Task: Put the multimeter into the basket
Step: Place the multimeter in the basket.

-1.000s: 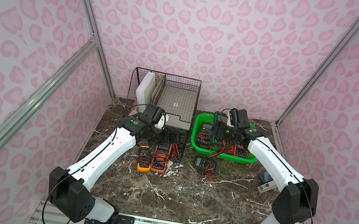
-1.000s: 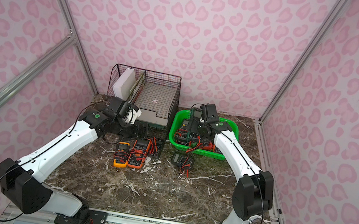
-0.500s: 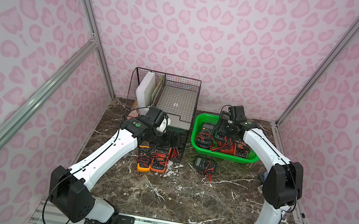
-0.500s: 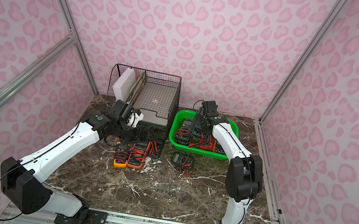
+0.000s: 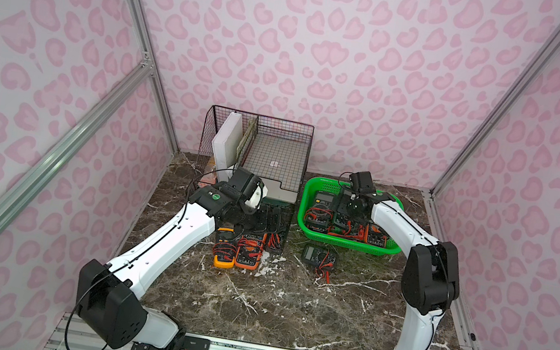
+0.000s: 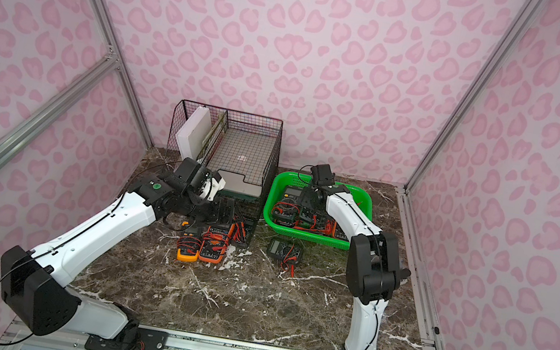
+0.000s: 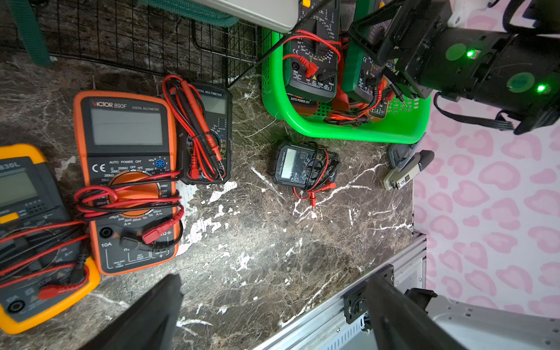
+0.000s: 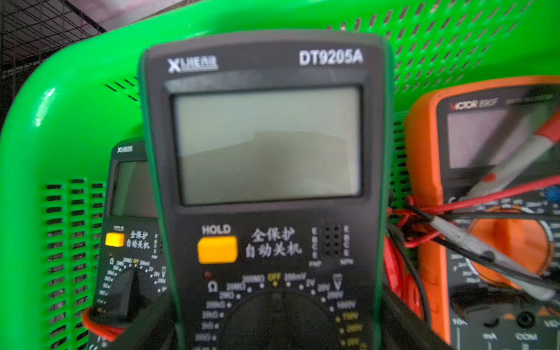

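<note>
Dark marble tabletop is carrying everything, and nearest on it, well in front of the basket and off toward its left, a yellow meter and an orange meter are lying side by side, touching, with red and black leads wrapped round them. Just in front of the basket, apart from its front wall, a small black meter is lying flat with its leads trailing. Left of the basket, the left gripper is hovering over the table by those meters, its fingers spread wide with nothing between them. Within the basket's outline, the right gripper is clamping the green-cased multimeter by its lower sides, holding it over a second green-cased meter and another orange meter lying inside; whether it is touching them I cannot tell. Farther back, just beside the basket's left wall, a black wire organizer is standing against the pink wall
</note>
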Motion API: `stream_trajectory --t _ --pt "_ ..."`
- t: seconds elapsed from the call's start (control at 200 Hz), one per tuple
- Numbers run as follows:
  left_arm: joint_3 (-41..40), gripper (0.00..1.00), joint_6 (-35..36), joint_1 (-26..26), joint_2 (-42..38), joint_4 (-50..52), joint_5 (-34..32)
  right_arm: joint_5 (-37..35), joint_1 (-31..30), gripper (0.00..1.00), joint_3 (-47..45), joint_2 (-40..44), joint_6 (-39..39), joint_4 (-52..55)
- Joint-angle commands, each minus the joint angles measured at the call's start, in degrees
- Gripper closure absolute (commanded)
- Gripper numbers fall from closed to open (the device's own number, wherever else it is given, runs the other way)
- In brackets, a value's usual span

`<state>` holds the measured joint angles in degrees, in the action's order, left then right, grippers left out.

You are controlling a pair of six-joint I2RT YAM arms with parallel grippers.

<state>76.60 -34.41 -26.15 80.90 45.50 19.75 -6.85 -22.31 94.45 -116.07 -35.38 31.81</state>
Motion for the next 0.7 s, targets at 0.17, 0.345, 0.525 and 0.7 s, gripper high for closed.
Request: stream_trajectory --t 0.17,0.345,0.525,0.7 --pt "-0.48 0.02 -0.22 -0.22 -0.69 -1.02 -0.12 -1.78 -1.22 0.12 1.02 -1.78 0.41 1.43" --pt "-0.48 0.01 -0.22 -0.22 -0.66 -1.18 -0.02 -2.56 -1.78 0.01 1.87 -1.53 0.09 2.65" --pt "-0.48 0.02 0.05 -0.3 -0.57 -1.34 0.2 -2.28 -1.86 0.01 1.87 0.11 -0.12 2.71" --pt "-0.41 0.02 0.57 -0.3 -0.68 -1.33 -0.04 -2.46 -1.86 0.01 1.87 3.03 -0.26 2.82"
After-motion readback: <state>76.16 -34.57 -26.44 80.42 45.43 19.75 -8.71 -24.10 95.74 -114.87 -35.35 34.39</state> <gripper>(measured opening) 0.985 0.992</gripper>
